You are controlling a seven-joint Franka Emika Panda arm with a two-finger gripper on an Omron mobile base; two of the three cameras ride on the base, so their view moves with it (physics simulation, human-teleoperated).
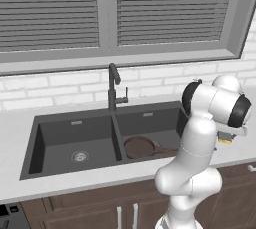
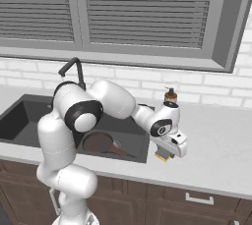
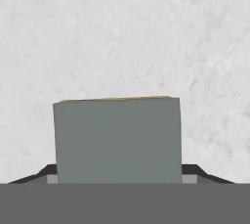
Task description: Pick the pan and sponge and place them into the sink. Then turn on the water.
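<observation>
The gripper point(image 2: 165, 156) hangs low over the pale countertop point(image 2: 211, 155) at lower centre-right of the right base view, jaws clamped on the sponge point(image 3: 117, 140), whose grey-green scouring face looms at the bottom of the hand view with a yellow edge along its top. The pan point(image 1: 140, 146) sits in the right basin of the sink point(image 1: 75, 123), below the faucet point(image 1: 114, 88) at centre frame.

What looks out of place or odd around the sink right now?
Nothing stands out. The pan lies flat in the sink's right basin, and the sponge sits between the gripper fingers over the counter. No spill or damage shows.
</observation>
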